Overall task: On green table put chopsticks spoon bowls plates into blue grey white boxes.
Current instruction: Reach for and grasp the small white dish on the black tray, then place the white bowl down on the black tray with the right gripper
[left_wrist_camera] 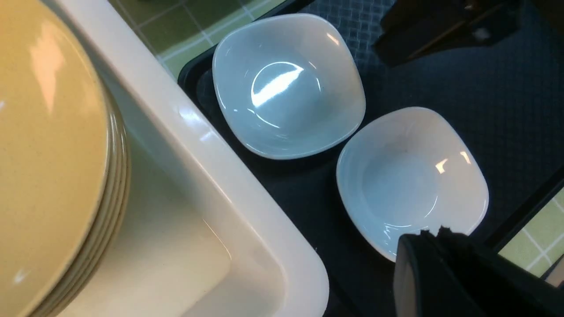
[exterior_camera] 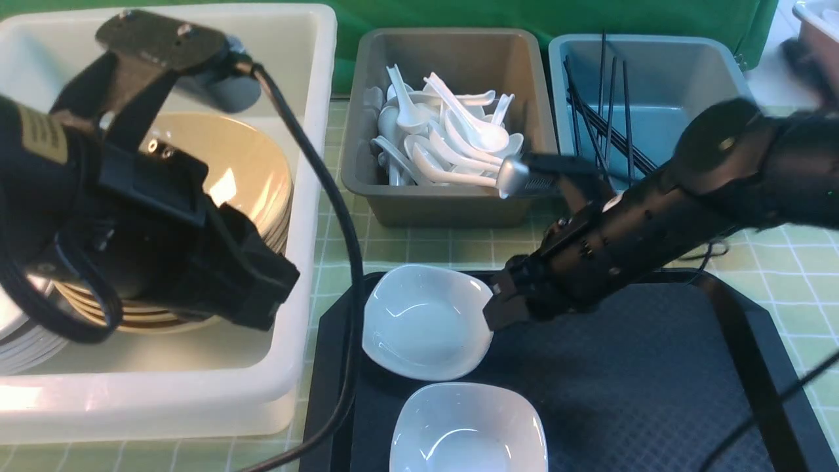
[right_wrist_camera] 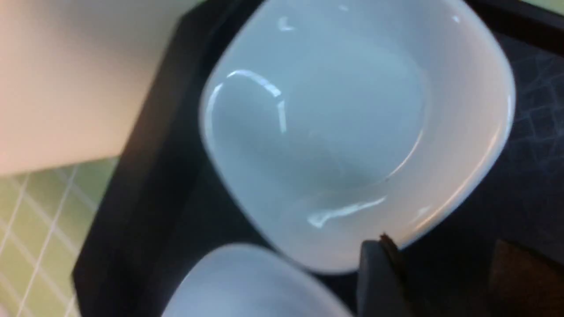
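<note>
The white box (exterior_camera: 308,196), under the left gripper (left_wrist_camera: 434,232), already holds a tall stack of tan plates (exterior_camera: 242,170), with some white plates (exterior_camera: 19,344) beside it. That gripper is pinched closed with nothing in it.

The black tray (exterior_camera: 623,393) lies under the right gripper (exterior_camera: 498,308) and carries what is left: two white bowls. The far bowl (exterior_camera: 423,321) has its rim just at this gripper's tip. The jaws stand apart and are not clamped on it. The near bowl (exterior_camera: 468,432) sits a little closer to the robot, apart from both grippers.

Beyond the right gripper, the grey box (exterior_camera: 446,210) is piled with white spoons (exterior_camera: 452,137). Past the arm behind that gripper, the blue box (exterior_camera: 655,59) holds black chopsticks (exterior_camera: 603,124). No loose plates, spoons or chopsticks show, so the sorting looks nearly done, with only the bowls to go.

Everything rests on a green table (exterior_camera: 786,255) with a pale grid pattern. A green backdrop (exterior_camera: 524,16) hangs behind the boxes.
</note>
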`<state>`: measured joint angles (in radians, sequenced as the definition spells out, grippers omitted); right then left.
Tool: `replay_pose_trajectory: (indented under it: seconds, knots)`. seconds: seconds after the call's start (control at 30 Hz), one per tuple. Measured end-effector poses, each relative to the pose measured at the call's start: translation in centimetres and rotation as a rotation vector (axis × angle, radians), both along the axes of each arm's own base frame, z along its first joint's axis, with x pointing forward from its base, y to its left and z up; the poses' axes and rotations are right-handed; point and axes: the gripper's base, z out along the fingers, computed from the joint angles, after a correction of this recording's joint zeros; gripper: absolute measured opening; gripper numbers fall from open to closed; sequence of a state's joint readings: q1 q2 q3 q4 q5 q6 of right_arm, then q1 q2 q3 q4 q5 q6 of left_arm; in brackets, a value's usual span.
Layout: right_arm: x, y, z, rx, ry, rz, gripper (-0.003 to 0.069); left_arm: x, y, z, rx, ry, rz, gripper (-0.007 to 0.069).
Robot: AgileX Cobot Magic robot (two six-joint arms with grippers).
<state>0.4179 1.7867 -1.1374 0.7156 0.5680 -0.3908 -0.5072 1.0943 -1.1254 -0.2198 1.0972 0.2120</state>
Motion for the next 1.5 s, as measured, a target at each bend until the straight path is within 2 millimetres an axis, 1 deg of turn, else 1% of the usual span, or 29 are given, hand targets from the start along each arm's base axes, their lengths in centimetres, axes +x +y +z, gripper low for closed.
replay_pose_trajectory:
  seconds: [0.17,0.3,0.4,0.5,0.57,0.67,0.77,0.8,0.83,0.87,0.97,1.0,1.03,1.13,1.2,1.23,1.27,1.33,1.37,1.4,1.43,1.47,1.5]
  knots:
    - [1.1,0.4,-2.5,0.017,0.041,-0.078,0.0341,0.0,0.0,-0.1,0.001,0.001,0.001,-0.0001]
    - [1.7,0.5,-3.8,0.012,0.047,-0.120,0.0341,0.0,0.0,-0.1,0.000,0.000,0.001,-0.0001]
    - [2.0,0.6,-4.5,0.024,0.061,-0.155,0.0341,0.0,0.0,-0.1,0.000,-0.001,0.001,-0.0001]
    - [2.2,0.9,-4.8,0.063,0.081,-0.195,0.0341,0.0,0.0,-0.1,-0.001,-0.001,0.001,-0.0001]
    - [2.3,1.0,-4.8,0.080,0.077,-0.192,0.0337,0.0,0.0,-0.1,-0.001,-0.001,0.001,-0.0001]
    - [2.3,1.2,-5.0,0.086,0.056,-0.155,0.0297,0.0,0.0,-0.1,-0.001,-0.002,0.002,-0.0001]
    - [2.3,1.0,-5.2,0.082,0.048,-0.102,0.0213,0.0,0.0,-0.1,-0.001,-0.002,0.002,-0.0001]
    - [2.2,1.0,-5.2,0.082,0.048,-0.096,0.0206,0.0,0.0,-0.1,-0.001,-0.002,0.002,-0.0001]
    - [2.3,0.8,-5.2,0.085,0.052,-0.090,0.0174,0.0,0.0,-0.1,-0.001,-0.002,0.002,-0.0001]
    - [2.4,0.5,-5.1,0.097,0.062,-0.089,0.0111,0.0,0.0,-0.1,-0.001,-0.002,0.002,-0.0001]
    - [2.4,-0.3,-4.0,0.117,0.053,-0.070,0.0055,0.0,0.0,-0.1,0.000,-0.003,0.002,-0.0001]
    - [2.4,-0.5,-3.7,0.117,0.044,-0.063,0.0051,0.0,0.0,-0.1,0.000,-0.003,0.002,-0.0001]
    - [2.5,-1.2,-3.0,0.110,0.018,-0.045,0.0048,0.0,0.0,-0.1,0.000,-0.003,0.002,-0.0001]
    - [2.3,-2.2,-1.7,0.106,-0.007,-0.013,0.0048,0.0,0.0,-0.1,0.000,-0.004,0.002,-0.0001]
    - [1.9,-3.5,-0.1,0.097,-0.018,0.022,0.0048,0.0,0.0,-0.1,0.000,-0.005,0.002,-0.0001]
    - [1.8,-3.5,-0.2,0.095,-0.014,0.026,0.0048,0.0,0.0,-0.1,0.000,-0.005,0.002,-0.0001]
    - [1.5,-4.7,0.7,0.082,-0.008,0.035,0.0048,0.0,0.0,-0.1,0.000,-0.006,0.003,-0.0001]
    - [1.2,-5.3,0.8,0.075,0.000,0.031,0.0048,0.0,0.0,-0.1,-0.001,-0.007,0.003,-0.0001]
    - [0.5,-6.3,0.7,0.063,0.018,0.017,0.0048,0.1,0.0,-0.1,0.000,-0.007,0.003,-0.0001]
    - [0.3,-6.6,0.6,0.059,0.023,0.012,0.0048,0.1,0.0,-0.1,0.000,-0.007,0.003,-0.0001]
    - [-0.9,-7.9,0.1,0.046,0.043,-0.025,0.0048,0.1,0.0,-0.1,0.000,-0.009,0.001,-0.0001]
    - [-1.0,-8.0,0.0,0.043,0.045,-0.028,0.0048,0.1,0.0,-0.1,0.000,-0.009,0.001,-0.0001]
    - [-2.3,-9.2,-0.5,0.029,0.059,-0.065,0.0048,0.1,0.0,-0.1,-0.001,-0.010,0.002,-0.0001]
